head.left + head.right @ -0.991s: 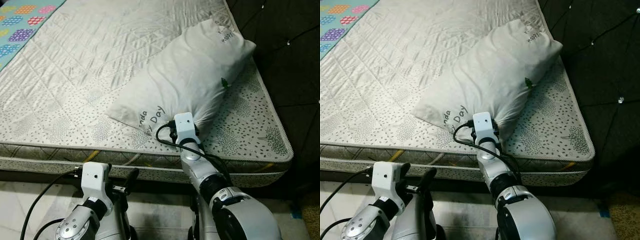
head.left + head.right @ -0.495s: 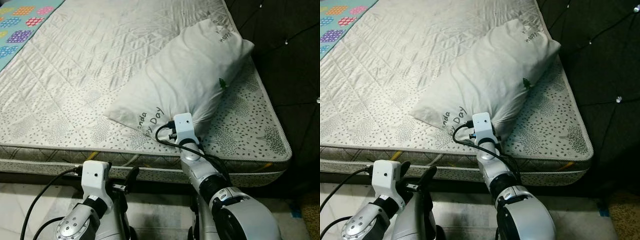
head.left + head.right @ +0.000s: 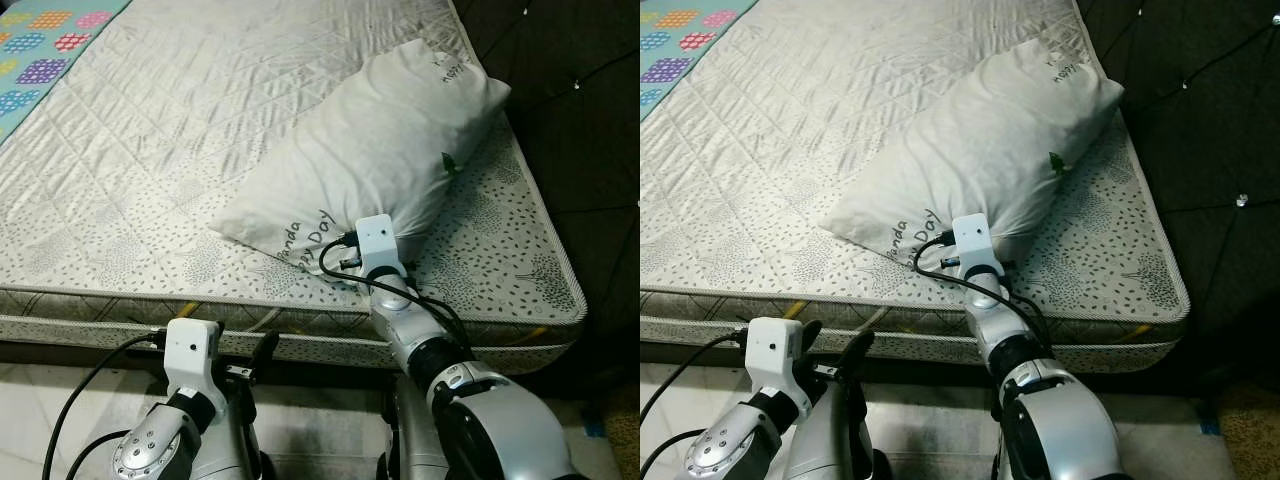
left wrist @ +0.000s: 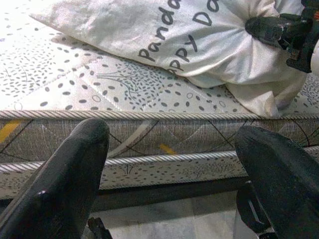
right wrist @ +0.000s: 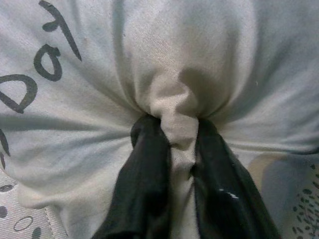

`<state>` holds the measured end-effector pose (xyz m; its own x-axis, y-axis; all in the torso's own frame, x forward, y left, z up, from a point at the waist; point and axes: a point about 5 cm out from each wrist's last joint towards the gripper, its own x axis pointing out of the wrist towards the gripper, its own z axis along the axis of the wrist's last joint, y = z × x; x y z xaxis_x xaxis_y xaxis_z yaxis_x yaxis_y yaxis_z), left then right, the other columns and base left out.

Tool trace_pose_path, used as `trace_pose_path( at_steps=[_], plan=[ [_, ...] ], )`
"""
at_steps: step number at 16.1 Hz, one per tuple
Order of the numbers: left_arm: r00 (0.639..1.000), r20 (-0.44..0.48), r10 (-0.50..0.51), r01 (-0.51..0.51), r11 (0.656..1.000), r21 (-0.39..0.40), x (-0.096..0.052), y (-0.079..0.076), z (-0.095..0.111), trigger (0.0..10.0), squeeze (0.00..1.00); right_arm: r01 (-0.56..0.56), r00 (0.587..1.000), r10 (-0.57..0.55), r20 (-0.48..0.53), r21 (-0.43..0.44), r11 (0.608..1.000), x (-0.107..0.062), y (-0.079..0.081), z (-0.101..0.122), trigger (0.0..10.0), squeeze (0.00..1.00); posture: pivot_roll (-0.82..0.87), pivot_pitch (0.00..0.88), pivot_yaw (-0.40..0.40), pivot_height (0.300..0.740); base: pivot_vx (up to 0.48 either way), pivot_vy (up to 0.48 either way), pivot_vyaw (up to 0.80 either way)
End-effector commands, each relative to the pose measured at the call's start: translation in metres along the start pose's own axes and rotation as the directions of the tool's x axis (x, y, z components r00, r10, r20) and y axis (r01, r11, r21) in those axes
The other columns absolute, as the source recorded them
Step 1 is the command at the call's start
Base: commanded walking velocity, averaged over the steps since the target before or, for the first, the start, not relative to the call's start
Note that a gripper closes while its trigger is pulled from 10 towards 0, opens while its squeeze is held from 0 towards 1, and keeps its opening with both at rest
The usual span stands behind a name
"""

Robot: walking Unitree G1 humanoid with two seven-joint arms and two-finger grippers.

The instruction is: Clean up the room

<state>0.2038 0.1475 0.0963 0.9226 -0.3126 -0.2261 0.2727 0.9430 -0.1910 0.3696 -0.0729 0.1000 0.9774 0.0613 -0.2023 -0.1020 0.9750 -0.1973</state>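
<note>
A white pillow [image 3: 370, 150] with dark lettering lies slantwise on the right side of the mattress [image 3: 150, 130]. My right gripper [image 5: 177, 149] is shut on a bunched fold of the pillow's near edge, cloth pinched between its two black fingers [image 5: 149, 189]. The right arm's wrist [image 3: 377, 245] is held just above the mattress against the pillow. My left gripper [image 4: 169, 164] hangs low before the side of the mattress, open with nothing between its fingers [image 4: 70, 169].
The mattress side and its piping [image 4: 149, 159] face the left gripper. A colourful patterned cover [image 3: 50, 45] lies at the bed's far left. A dark tufted headboard [image 3: 580, 110] rises along the right. Pale floor [image 3: 60, 400] lies below the bed.
The right wrist has shifted slightly forward and right along the pillow's near edge, still holding the cloth. The left arm has barely moved.
</note>
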Motion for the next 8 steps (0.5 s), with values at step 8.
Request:
trace_pose_path(
  at_steps=[8],
  plan=[
    [0.999, 0.023, 0.038, -0.038, 0.999, 0.021, 0.009, 0.008, 0.002, 10.0, 0.00, 0.094, 0.990, -0.090, 0.106, -0.030, 0.995, 0.015, -0.050, 0.043, 0.0, 0.00, 0.01, 0.110, 0.011, 0.562, 0.000, 0.000, 0.00]
  ],
)
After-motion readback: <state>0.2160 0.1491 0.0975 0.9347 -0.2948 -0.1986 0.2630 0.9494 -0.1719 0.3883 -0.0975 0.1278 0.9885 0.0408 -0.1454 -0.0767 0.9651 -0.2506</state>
